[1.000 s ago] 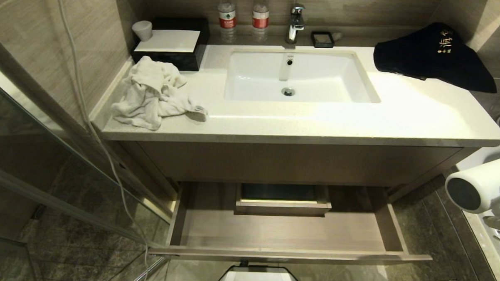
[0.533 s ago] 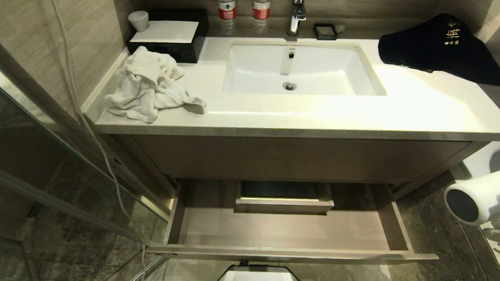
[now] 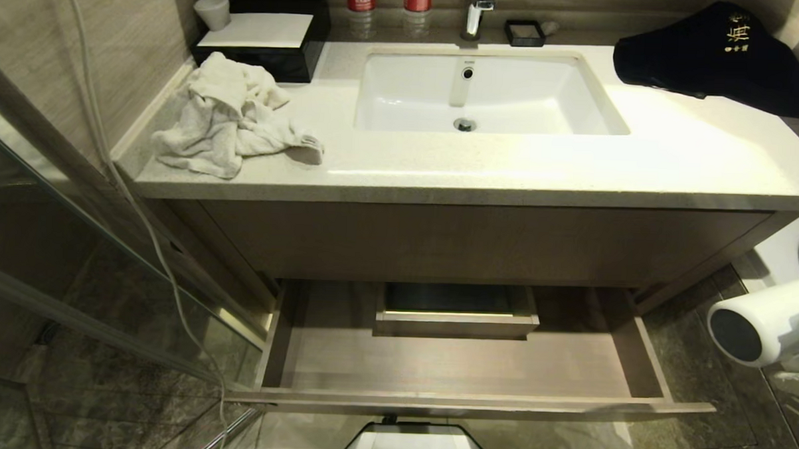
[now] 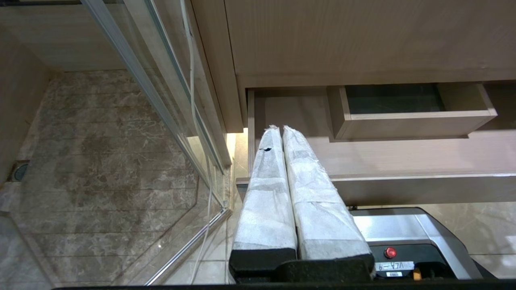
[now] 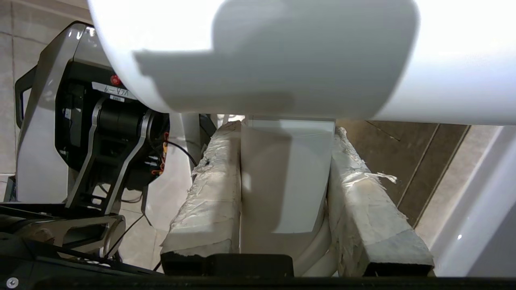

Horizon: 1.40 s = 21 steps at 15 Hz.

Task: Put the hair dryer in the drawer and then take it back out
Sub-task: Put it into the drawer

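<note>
The hair dryer (image 3: 761, 321) hangs at the right edge of the head view, off the drawer's right end, its dark round end facing the camera. In the right wrist view its white barrel (image 5: 282, 52) fills the top, and my right gripper (image 5: 286, 125) is shut on its white handle (image 5: 286, 173). The light-wood drawer (image 3: 473, 401) stands pulled out under the vanity, with a bare floor. My left gripper (image 4: 278, 129) is shut and holds nothing, low by the drawer's (image 4: 403, 155) left front corner.
A smaller inner wooden drawer (image 3: 456, 316) sits at the back of the open one. On the counter are a white towel (image 3: 224, 115), a sink (image 3: 603, 99) and a black cloth (image 3: 717, 59). A glass door (image 3: 72, 273) stands left; my base (image 3: 418, 448) is below the drawer front.
The camera has dipped: the counter has slid up the picture while the drawer has stayed near the same place. The hair dryer in my right gripper has come lower, nearer drawer height.
</note>
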### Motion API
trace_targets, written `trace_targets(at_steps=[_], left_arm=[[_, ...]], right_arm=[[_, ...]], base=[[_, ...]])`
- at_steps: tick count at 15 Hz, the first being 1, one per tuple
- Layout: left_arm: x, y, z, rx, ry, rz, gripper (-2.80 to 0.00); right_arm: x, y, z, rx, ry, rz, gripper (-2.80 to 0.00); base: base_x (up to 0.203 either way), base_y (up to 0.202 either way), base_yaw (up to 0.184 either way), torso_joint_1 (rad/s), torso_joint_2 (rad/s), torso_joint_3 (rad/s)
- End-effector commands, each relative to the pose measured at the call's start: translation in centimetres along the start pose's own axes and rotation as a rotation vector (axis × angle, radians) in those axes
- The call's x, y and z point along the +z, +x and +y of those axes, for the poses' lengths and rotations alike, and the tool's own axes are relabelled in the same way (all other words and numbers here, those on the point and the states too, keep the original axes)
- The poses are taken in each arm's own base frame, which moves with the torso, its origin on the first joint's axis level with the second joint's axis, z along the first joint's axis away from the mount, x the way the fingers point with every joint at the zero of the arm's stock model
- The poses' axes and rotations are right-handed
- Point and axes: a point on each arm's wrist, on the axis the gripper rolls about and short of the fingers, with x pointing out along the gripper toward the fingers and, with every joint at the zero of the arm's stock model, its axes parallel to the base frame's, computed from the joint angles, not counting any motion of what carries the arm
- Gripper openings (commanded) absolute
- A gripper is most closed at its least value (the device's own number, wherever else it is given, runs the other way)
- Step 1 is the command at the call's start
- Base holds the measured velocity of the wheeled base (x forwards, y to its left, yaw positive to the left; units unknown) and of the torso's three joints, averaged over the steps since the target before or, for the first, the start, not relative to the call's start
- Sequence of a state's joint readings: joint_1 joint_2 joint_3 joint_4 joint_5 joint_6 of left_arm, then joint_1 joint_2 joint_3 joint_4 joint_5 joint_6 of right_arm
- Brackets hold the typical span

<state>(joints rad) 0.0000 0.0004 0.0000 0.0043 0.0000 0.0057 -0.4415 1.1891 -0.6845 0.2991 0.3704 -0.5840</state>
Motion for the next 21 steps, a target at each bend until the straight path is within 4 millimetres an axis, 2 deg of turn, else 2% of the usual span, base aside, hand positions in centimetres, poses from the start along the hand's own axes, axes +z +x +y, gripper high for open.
trace_targets(at_steps=[1, 15, 21], left_arm=[[-0.05, 0.01, 0.0, 0.0, 0.001, 0.001, -2.8], [-0.04, 0.02, 0.0, 0.0, 0.0, 0.003, -2.8], [-0.04, 0.02, 0.0, 0.0, 0.0, 0.003, -2.8]], right_arm=[[-0.06, 0.11, -0.04, 0.004, 0.003, 0.004, -2.8], [-0.21, 0.11, 0.06, 0.006, 0.011, 0.007, -2.8], [0.0, 0.24, -0.2, -0.001, 0.01, 0.001, -2.8]], base=[[0.0, 0.0, 0.0, -0.222, 0.37, 0.146], [0.0, 0.0, 0.0, -0.311, 0.49, 0.176], [0.0, 0.0, 0.0, -0.141, 0.39, 0.254]])
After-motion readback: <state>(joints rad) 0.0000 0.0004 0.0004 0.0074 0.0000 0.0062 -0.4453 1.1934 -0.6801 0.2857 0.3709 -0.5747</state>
